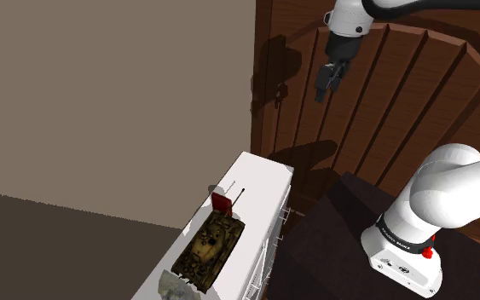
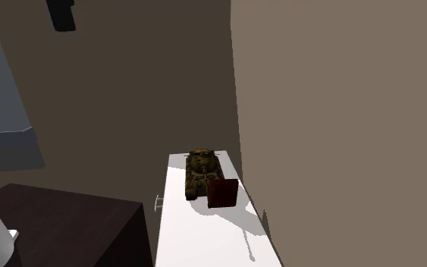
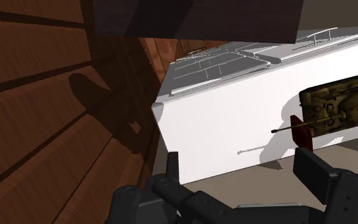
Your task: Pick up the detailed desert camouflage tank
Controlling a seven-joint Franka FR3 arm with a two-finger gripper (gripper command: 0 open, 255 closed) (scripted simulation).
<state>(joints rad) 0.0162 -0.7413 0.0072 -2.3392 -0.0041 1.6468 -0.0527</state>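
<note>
The camouflage tank (image 1: 211, 243) in tan and dark green lies on top of a long white cabinet (image 1: 260, 175), its thin barrel pointing past a small dark red block (image 1: 222, 202) that stands right at its front. In the second exterior view the tank (image 2: 200, 171) sits behind the red block (image 2: 223, 193). My black gripper (image 1: 329, 81) hangs high above and well away from the tank, in front of a wooden door. In the wrist view the gripper (image 3: 241, 167) is open with nothing between its fingers, and the tank (image 3: 339, 105) lies far off beyond one fingertip.
A brown panelled wooden door (image 1: 400, 102) stands behind the arm. The white cabinet (image 3: 222, 127) has drawers with bar handles (image 3: 204, 83) on its side. The dark stand (image 1: 332, 247) adjoins it. A small grey object (image 1: 176, 290) sits at the cabinet's near end. A beige wall (image 2: 340, 114) borders the cabinet.
</note>
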